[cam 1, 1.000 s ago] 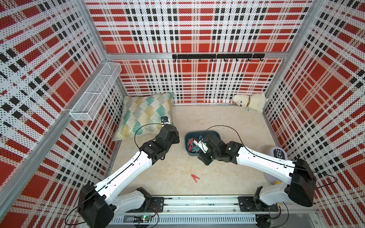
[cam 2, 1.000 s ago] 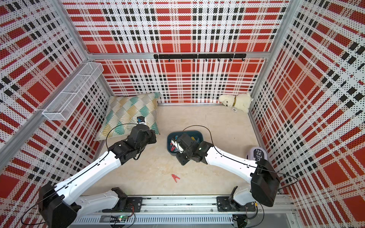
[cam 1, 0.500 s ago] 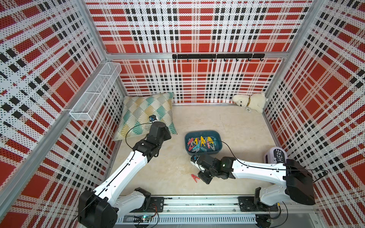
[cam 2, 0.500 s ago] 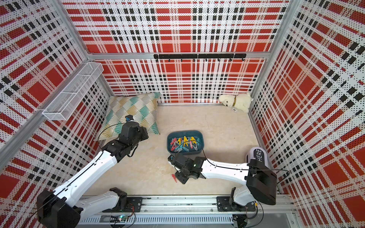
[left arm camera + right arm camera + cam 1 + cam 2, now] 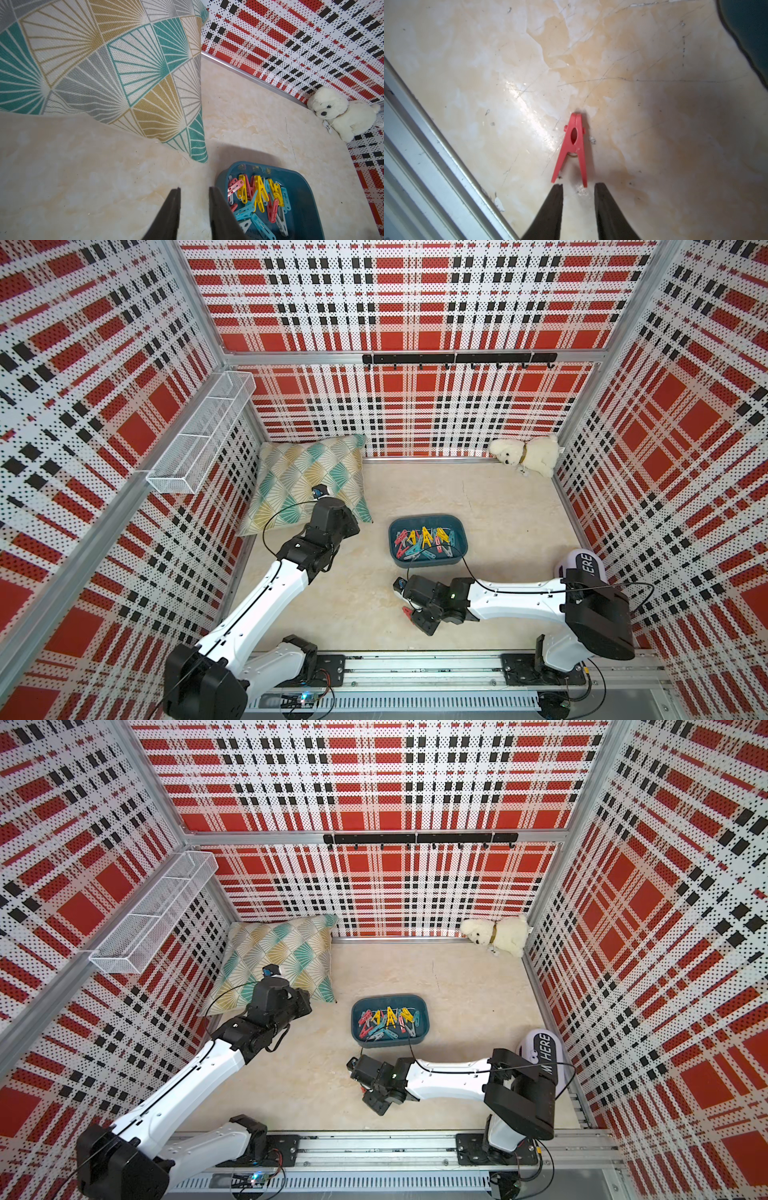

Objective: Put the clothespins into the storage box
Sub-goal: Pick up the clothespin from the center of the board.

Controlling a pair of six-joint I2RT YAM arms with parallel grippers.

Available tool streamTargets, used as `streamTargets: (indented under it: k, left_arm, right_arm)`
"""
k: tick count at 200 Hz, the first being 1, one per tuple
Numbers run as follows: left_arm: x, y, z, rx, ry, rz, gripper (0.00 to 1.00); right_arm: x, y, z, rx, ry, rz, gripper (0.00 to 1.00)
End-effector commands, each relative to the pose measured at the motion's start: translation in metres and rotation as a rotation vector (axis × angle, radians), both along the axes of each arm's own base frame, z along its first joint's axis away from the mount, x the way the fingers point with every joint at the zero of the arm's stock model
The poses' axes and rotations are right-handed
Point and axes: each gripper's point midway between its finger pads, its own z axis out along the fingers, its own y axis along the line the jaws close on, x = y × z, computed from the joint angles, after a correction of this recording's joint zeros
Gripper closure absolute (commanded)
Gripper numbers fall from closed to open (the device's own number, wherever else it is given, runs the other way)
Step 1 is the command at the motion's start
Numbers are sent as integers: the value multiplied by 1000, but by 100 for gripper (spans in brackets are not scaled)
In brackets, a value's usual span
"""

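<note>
- Right fingers: spread partway with nothing between them, low over the counter.
- Red clothespin: the only one I see outside the box. It lies flat straight ahead of the right fingertips, with its two legs toward them and its closed nose away. Its long axis runs in line with the fingers, so I judge a short advance would bring the legs into the gap. One leg end sits at a fingertip, and I cannot tell whether they touch.
- Nearer arm: the right. The left fingers are spread, empty and well apart from this pin, high over the counter and well short of the storage box.
- Other clothespins: heaped inside the box.
- Materials: the pin is smooth, hard, A-shaped plastic with an oval hole. The counter is glossy, scratched, marbled beige. The box is dark teal plastic with rounded corners.
</note>
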Motion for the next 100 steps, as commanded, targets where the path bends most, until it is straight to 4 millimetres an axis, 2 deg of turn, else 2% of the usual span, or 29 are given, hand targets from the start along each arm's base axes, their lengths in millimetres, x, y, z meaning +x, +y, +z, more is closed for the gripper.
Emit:
streamTargets:
  k: [1,55,77,86,100]
  left_arm:
    - [3,-1,9,-2,-16,-2,70]
    - [3,-9,6,27,-8,-16,70]
    - [5,-12,3,34,1,-23,70]
    - [5,-13,3,38,4,-24,70]
    - [6,-13,3,43,4,-24,70]
  right_arm:
    - [4,4,-6,-12,-19,-1,70]
    - [6,7,-18,-13,-19,-3,81]
    - [6,9,-20,-9,-16,-5,93]
    - [7,8,-18,-13,-22,-11,99]
    - [10,5,-9,-5,-48,-22,99]
